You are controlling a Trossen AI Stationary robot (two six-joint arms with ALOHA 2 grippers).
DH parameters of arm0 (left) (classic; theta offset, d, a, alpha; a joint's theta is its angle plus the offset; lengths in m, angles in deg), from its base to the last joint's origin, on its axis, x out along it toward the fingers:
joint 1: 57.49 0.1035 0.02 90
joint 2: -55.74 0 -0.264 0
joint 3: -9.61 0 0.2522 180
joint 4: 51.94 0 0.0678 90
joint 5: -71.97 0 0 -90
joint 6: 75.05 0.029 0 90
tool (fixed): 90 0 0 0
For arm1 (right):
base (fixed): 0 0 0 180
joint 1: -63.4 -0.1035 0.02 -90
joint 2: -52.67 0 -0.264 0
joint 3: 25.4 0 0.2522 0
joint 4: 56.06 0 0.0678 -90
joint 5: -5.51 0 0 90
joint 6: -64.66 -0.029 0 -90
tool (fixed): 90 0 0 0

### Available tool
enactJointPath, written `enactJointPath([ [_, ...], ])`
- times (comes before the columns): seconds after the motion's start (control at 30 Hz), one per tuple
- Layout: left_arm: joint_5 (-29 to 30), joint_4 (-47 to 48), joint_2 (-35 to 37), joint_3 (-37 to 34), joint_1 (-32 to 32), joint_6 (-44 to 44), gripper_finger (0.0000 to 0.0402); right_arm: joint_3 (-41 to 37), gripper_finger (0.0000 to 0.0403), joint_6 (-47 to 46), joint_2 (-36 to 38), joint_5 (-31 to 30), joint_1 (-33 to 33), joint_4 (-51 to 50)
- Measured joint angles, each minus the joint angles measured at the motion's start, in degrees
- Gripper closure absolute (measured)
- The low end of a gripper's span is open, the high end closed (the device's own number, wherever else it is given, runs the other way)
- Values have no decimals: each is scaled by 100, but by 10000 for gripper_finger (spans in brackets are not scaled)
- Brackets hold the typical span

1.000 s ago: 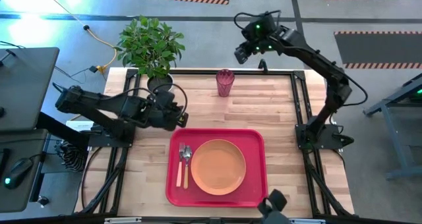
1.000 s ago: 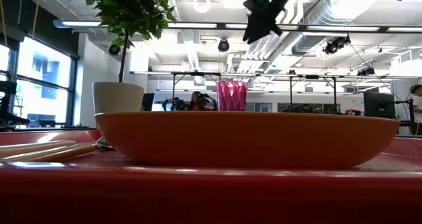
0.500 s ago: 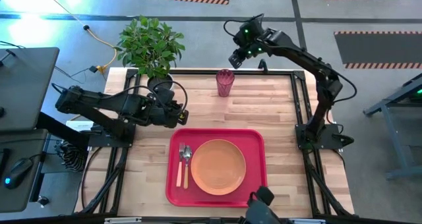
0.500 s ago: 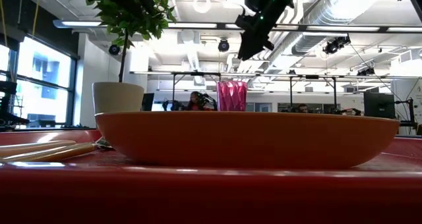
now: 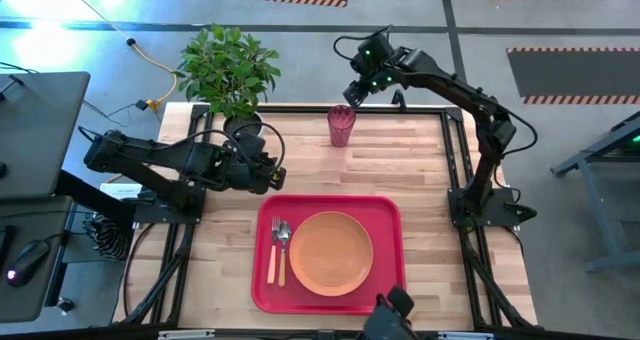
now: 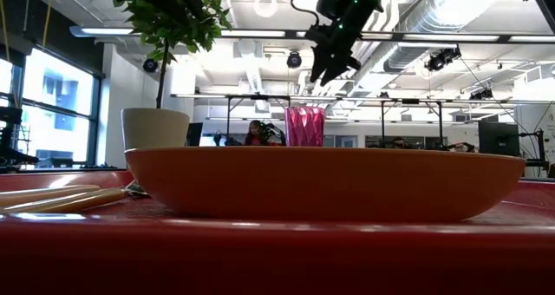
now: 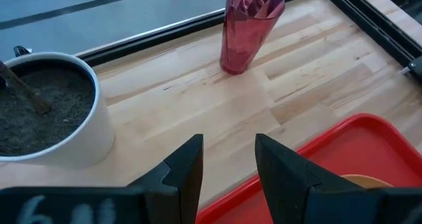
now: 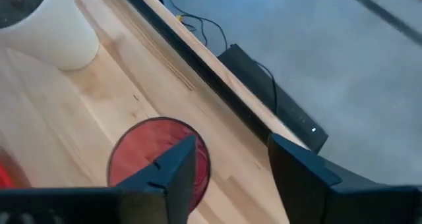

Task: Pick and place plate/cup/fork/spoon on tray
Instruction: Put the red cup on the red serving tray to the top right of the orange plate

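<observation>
Over the last second the right gripper [image 5: 356, 88] swung from off to the side of the cup [image 5: 341, 126] to a spot above and just beside it, at the table's far edge. In the low view it dropped closer to the cup's rim, and its fingers stood parted.
</observation>
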Motion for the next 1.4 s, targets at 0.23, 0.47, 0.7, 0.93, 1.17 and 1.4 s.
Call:
enactJointPath([
  [0.23, -33, 0, 0, 0, 0, 52, 273, 7, 204, -361, -303, 48, -53, -445],
  [0.47, -181, 2, -1, -1, 0, 56, 273, 7, 203, -422, -556, 57, -157, -558],
  [0.7, -304, -1, 0, -2, 0, 57, 273, 7, 215, -418, -746, 63, -311, -603],
  [0.93, -304, -1, -2, -2, 0, 56, 273, 4, 244, -315, -961, -329, -339, -640],
  [1.17, -332, -1, -1, -2, 0, 56, 273, 2, 292, -321, -986, -345, -324, -634],
  [1.4, -334, -3, 0, -2, 0, 11, 273, 2, 394, -312, -986, -354, -301, -577],
])
